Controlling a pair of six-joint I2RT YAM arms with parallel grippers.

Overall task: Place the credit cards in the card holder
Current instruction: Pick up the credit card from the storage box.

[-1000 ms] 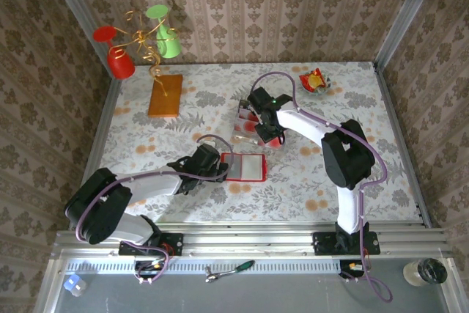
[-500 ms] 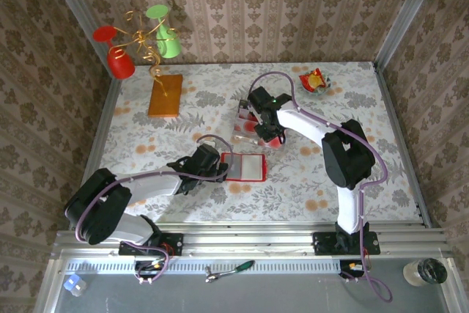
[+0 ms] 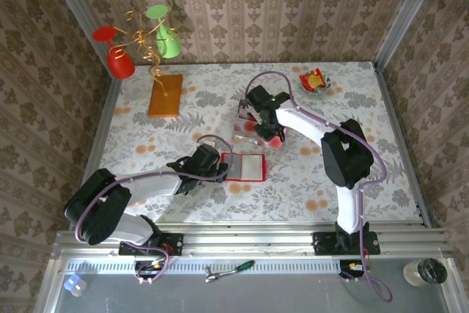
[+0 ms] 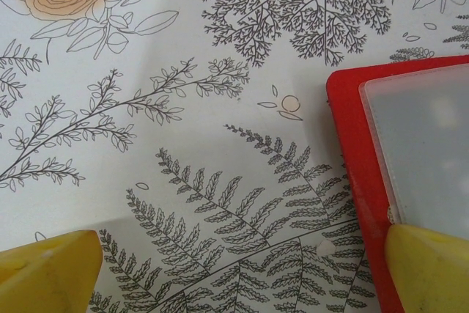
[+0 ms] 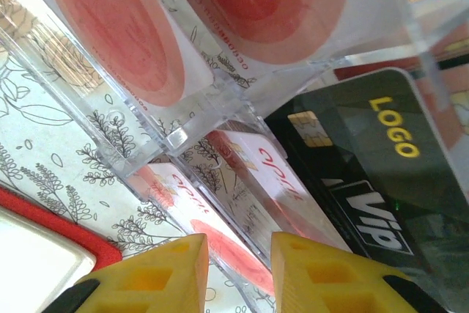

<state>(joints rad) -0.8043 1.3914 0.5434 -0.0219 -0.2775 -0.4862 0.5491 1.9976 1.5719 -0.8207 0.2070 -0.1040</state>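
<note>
We see the card holder (image 3: 246,168) lying open and flat on the flowered tabletop (image 3: 146,137), near the front, red rim around a pale clear pocket. The left hand (image 3: 222,166) sits low at its left edge. From the left wrist, that hand (image 4: 240,258) is spread wide, one yellow finger (image 4: 45,273) over bare cloth and the other over the red border of the card holder (image 4: 349,159).

The credit cards (image 3: 246,127) stand behind the holder, towards the middle of the tabletop, packed in a clear plastic rack (image 3: 242,116). The right hand (image 3: 259,125) hangs right over them. In the right wrist view, this hand (image 5: 239,263) is only narrowly parted, its fingers (image 5: 150,278) close above pale credit cards (image 5: 253,181) with red blotches. They do not pinch a card yet. A dark card (image 5: 370,181) with yellow lettering sits in the rack (image 5: 183,135), and a corner of the card holder (image 5: 55,219) shows at lower left.
</note>
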